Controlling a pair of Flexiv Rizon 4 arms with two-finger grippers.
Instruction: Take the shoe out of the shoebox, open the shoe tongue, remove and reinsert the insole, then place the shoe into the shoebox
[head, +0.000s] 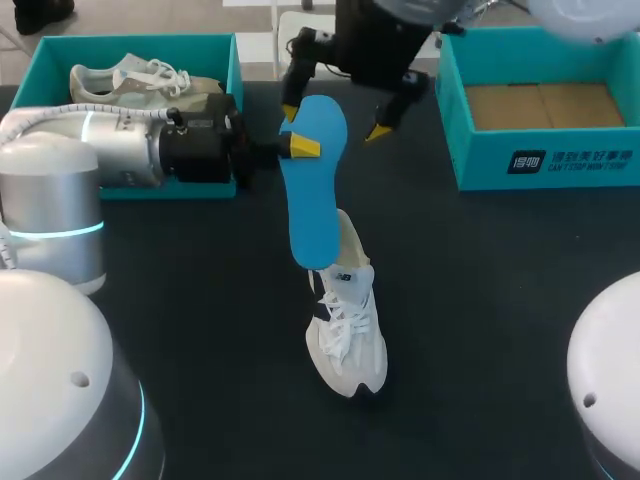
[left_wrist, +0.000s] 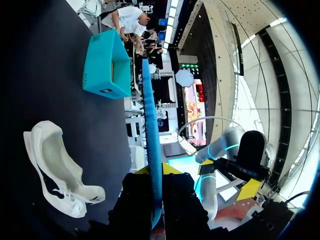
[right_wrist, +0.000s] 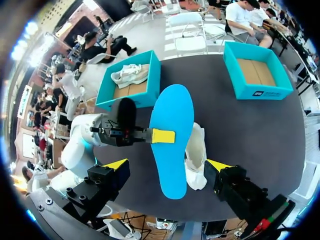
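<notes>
Between my left gripper (head: 300, 147) fingers: blue insole (head: 315, 190), pinched at its edge; white shoe (head: 348, 320) under its free end. My right gripper (head: 334, 120) is spread wide astride the insole.

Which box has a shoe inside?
The left shoebox holds a pale shoe; the right shoebox shows only its bare cardboard floor.

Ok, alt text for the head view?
The left gripper holds a blue insole by its edge over a white shoe on the dark table. The right gripper hangs open over the insole's far end. Behind, the left shoebox holds another shoe; the right shoebox is empty.
</notes>
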